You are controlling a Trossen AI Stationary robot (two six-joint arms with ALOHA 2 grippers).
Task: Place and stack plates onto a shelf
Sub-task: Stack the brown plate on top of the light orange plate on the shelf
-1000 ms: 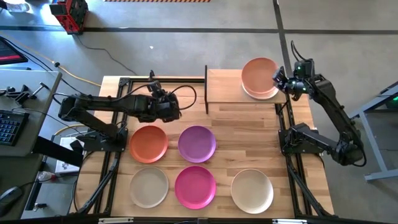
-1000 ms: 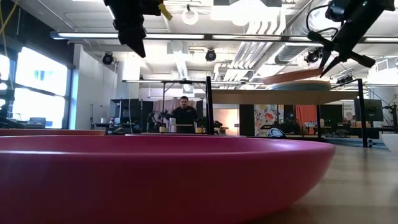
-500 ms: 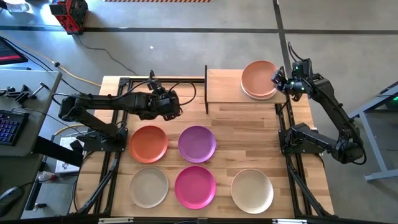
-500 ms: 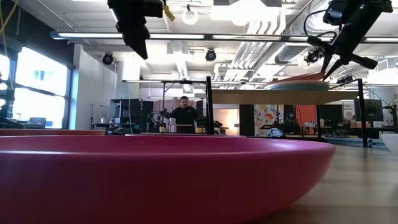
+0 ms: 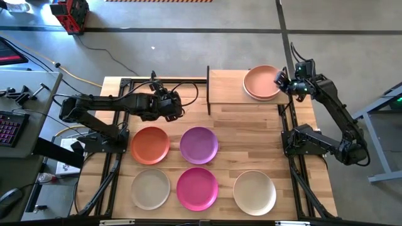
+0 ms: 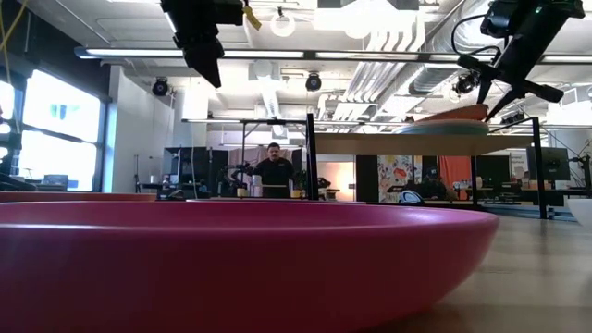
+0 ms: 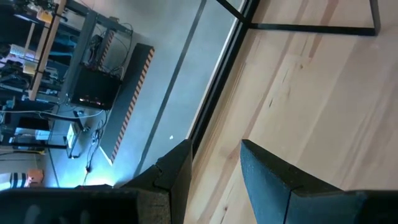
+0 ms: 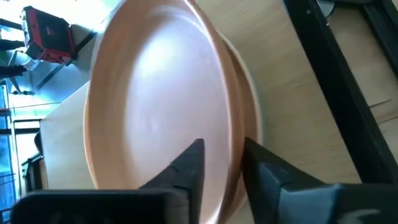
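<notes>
A peach-pink plate lies on a pale plate at the right end of the light-wood shelf. In the low view the peach plate tilts, with its right edge raised. My right gripper is opening on that edge. On the tabletop sit the orange, purple, beige, magenta and off-white plates. My left gripper is open and hovers above bare table, left of the shelf. My right gripper straddles the peach-pink plate's rim on the side toward the table's right edge. One finger is inside the dish and the other finger is outside it. It comes from the right, slanting down. The plate's far part rests on the pale plate below, and the edge between the fingers is slightly raised.
Black metal posts stand at the shelf's left end. The left half of the shelf board is bare. A person stands far off in the room beyond the table. A desk with a keyboard is left of the table.
My right gripper has moved down and lowered the peach-pink plate. The plate was held tilted above the pale plate and now lies on it and covers it, with only its edge at the gripper still up. The gripper has begun to open at the rim.
</notes>
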